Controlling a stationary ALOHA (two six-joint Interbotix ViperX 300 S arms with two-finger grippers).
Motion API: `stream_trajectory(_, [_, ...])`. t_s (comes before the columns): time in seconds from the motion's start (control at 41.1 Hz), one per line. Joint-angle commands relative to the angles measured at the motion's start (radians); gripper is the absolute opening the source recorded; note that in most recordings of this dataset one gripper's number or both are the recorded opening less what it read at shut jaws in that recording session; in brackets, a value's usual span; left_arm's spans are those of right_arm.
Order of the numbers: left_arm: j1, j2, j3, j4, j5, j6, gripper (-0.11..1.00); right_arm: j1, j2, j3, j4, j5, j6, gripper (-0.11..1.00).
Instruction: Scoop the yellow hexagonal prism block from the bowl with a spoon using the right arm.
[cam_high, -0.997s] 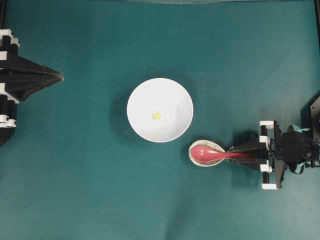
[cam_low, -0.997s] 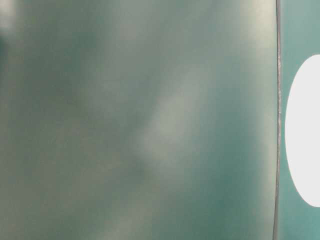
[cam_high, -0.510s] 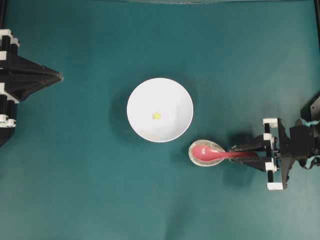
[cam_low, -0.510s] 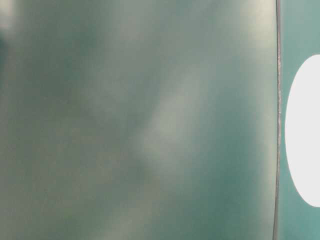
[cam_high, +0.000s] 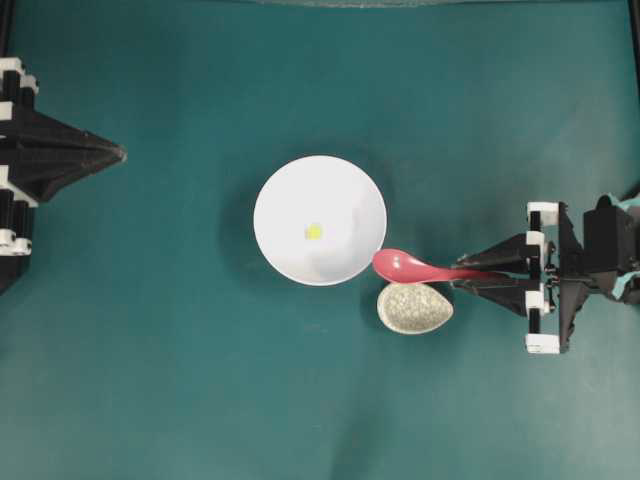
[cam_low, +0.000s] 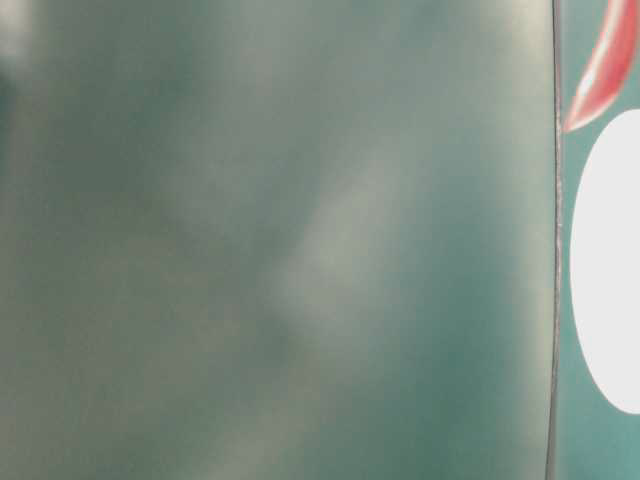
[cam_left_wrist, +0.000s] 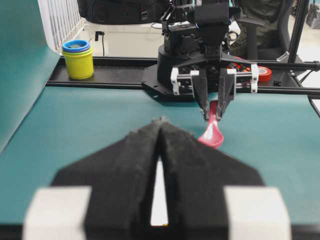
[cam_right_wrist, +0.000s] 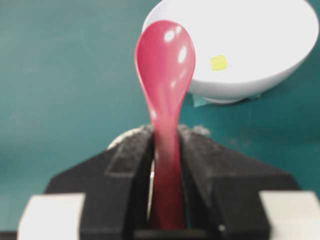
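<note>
1. Clamped between the right gripper's (cam_high: 478, 277) black foam-padded fingers (cam_right_wrist: 125, 165), the spoon (cam_high: 415, 267) is held by its short straight handle; the jaws are parted only by the handle's width.
2. A glossy pinkish-red finish is shown on the spoon's oval scoop, which is seen raised just beside the bowl's (cam_high: 272, 200) rim, on the gripper's side.
3. The bowl is seen as round, plain, smooth and white; the yellow hexagonal prism block (cam_high: 314, 231), tiny and bright, is found near its middle.
4. An egg-shaped speckled grey-white dish (cam_high: 414, 308) is set just beside the bowl, lower than the spoon and to one side of it.
5. The left gripper (cam_left_wrist: 160, 131), well apart from the bowl, is seen closed to a point.
</note>
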Motion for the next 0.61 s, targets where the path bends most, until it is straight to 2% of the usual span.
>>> stream_trajectory(0.0, [0.003,0.008,-0.029,0.002,-0.009,0.002,0.02,-0.051,-0.061,-0.04,-0.002,0.078,-0.051,0.24])
stream_trajectory(0.17, [0.003,0.009,-0.029,0.002,-0.009,0.002,0.02,-0.16,-0.132,-0.11,-0.003,0.278,-0.175,0.24])
stream_trajectory(0.316, [0.003,0.011,-0.029,0.002,-0.009,0.0,0.02,-0.244,-0.169,-0.176,-0.002,0.422,-0.249,0.24])
stream_trajectory(0.438, [0.003,0.012,-0.029,0.002,-0.009,0.0,0.02,-0.318,-0.183,-0.225,-0.003,0.543,-0.284,0.24])
stream_trajectory(0.583, [0.003,0.012,-0.029,0.002,-0.009,-0.002,0.02,-0.41,-0.183,-0.287,-0.003,0.699,-0.29,0.24])
